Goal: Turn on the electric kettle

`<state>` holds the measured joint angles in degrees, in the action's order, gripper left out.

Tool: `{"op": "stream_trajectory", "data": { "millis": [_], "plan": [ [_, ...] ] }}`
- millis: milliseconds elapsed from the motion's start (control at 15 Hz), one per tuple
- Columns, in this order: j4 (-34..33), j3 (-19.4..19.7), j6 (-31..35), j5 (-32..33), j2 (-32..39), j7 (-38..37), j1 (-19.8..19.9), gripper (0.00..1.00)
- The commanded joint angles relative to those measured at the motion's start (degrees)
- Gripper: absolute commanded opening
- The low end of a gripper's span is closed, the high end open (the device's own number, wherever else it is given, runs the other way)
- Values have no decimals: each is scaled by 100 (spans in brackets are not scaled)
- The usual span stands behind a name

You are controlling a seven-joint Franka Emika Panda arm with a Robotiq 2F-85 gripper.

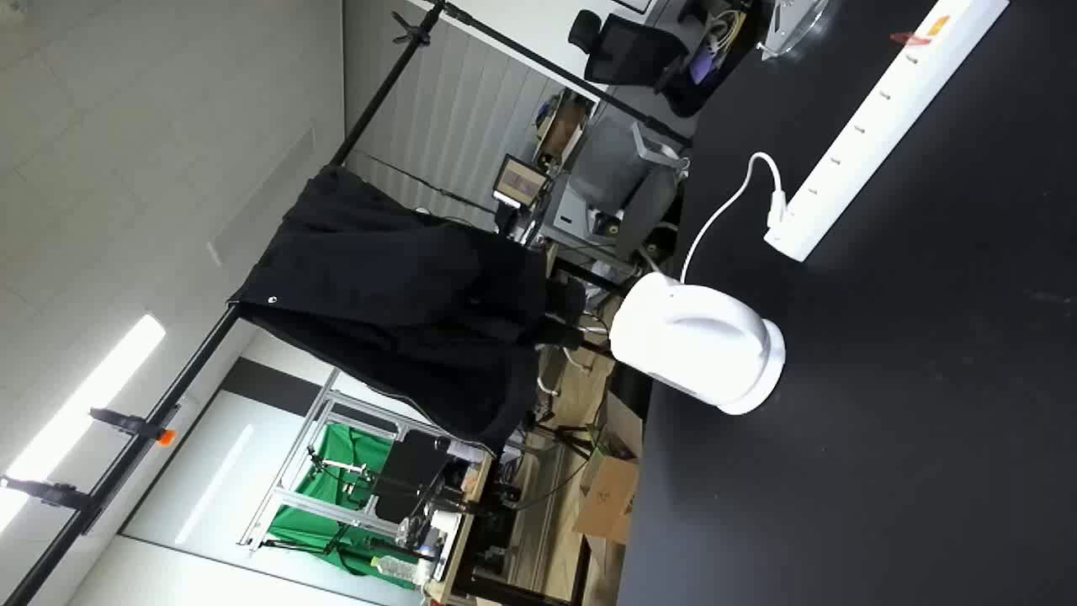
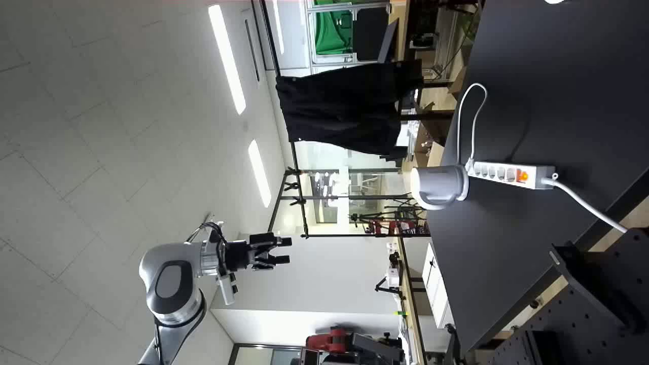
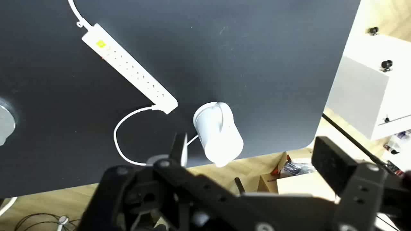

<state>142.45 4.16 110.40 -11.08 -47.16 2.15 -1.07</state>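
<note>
The electric kettle (image 1: 694, 341) looked smooth, glossy plastic, the power strip (image 1: 882, 126) plastic too; the counter (image 1: 883, 438) was matt, the drape (image 1: 404, 278) cloth, the box (image 1: 607, 501) cardboard.

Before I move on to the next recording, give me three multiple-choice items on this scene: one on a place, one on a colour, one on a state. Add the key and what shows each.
1. Where does the cord of the kettle meet the power strip?
A. At the end by the orange switch
B. At the end away from the orange switch
C. At its middle socket

2. What colour is the kettle?
A. White
B. Green
C. Red

3. How does the gripper stand?
A. Shut on the kettle
B. Shut on nothing
C. Open

1 B: the plug sits at the power strip's opposite end from the orange switch in an exterior view.
2 A: its body shows white in the wrist view.
3 C: the fingers stand wide apart in the wrist view.
</note>
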Motion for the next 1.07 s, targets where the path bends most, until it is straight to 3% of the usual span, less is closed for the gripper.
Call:
{"op": "stream_trajectory", "data": {
  "millis": [0,800,1000],
  "plan": [
    [-11,-22,-2,-20,7,20,34,100],
    [-12,-21,2,-20,-16,20,34,100],
    [-81,114,228,-18,296,350,-25,100]
  ]
}}
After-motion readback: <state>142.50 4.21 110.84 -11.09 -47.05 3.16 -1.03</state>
